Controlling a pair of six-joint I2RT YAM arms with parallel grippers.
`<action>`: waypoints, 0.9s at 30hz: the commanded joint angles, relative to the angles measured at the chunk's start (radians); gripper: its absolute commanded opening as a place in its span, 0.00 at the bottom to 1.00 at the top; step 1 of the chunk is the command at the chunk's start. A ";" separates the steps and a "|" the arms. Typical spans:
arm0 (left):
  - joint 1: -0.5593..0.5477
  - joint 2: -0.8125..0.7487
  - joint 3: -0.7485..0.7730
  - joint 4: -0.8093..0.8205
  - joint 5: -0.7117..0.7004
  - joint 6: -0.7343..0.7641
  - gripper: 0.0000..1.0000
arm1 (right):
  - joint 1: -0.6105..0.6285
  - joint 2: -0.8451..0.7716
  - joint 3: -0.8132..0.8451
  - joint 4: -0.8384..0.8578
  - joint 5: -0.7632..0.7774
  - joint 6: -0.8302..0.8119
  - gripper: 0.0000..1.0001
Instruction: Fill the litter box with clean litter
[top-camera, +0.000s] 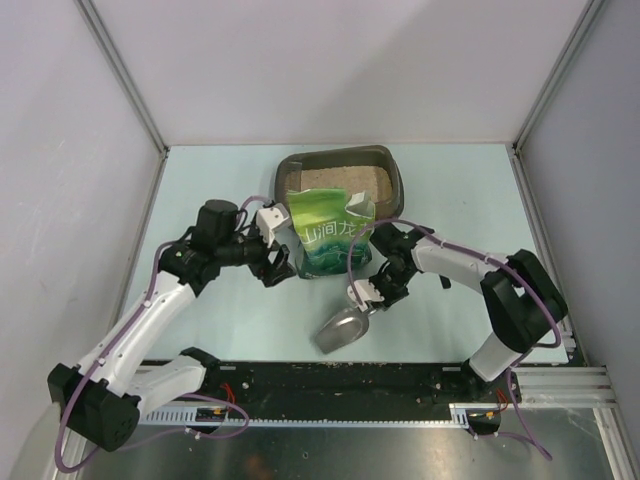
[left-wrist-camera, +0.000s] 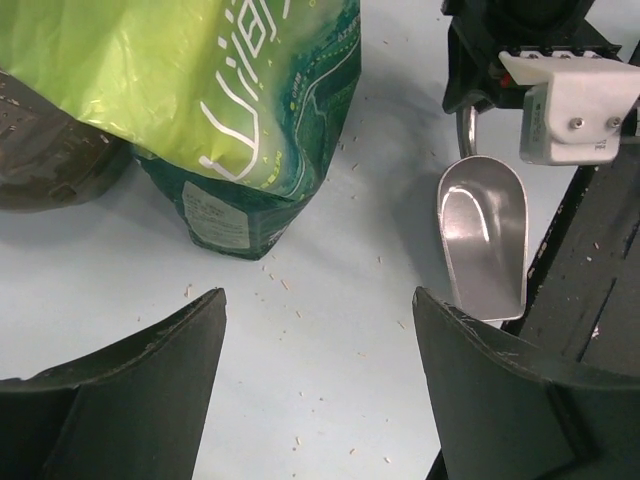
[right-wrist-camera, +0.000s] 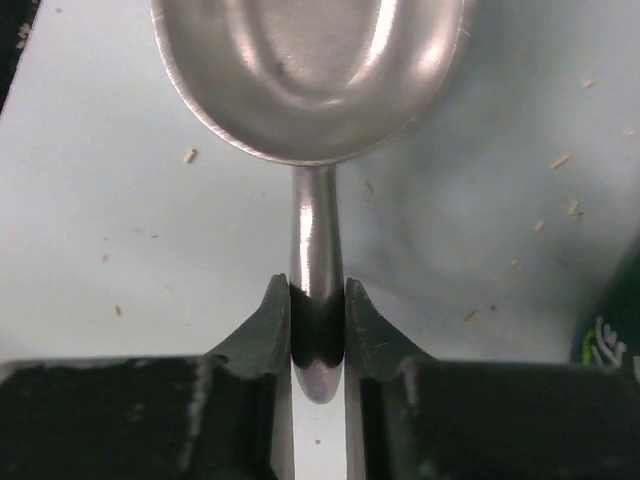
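Note:
The litter box (top-camera: 335, 154), a dark rounded tray, sits at the back centre with beige clean litter (top-camera: 345, 180) inside. In front of it stands a green printed bag (top-camera: 332, 232), leaning against its near rim. A silver metal scoop (top-camera: 340, 328) lies on the table before the bag, its bowl (right-wrist-camera: 310, 70) empty. My right gripper (right-wrist-camera: 318, 320) is shut on the scoop's handle (right-wrist-camera: 316, 230) near its end. My left gripper (left-wrist-camera: 318, 300) stands open just left of the bag (left-wrist-camera: 250, 120), high over the table, with nothing between its fingers.
Loose litter grains (left-wrist-camera: 290, 290) are scattered over the pale table round the bag and scoop. The black base rail (top-camera: 400, 380) runs along the near edge just in front of the scoop. White walls enclose the table on three sides.

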 joint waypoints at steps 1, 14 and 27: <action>-0.015 0.019 0.051 0.013 0.076 -0.007 0.79 | -0.008 -0.072 0.000 0.024 -0.009 -0.039 0.04; -0.161 0.163 0.388 0.019 0.159 0.238 0.73 | 0.039 -0.430 0.216 -0.070 0.129 0.248 0.00; -0.312 0.295 0.467 0.017 -0.103 0.485 0.57 | 0.070 -0.339 0.423 -0.053 0.160 0.481 0.00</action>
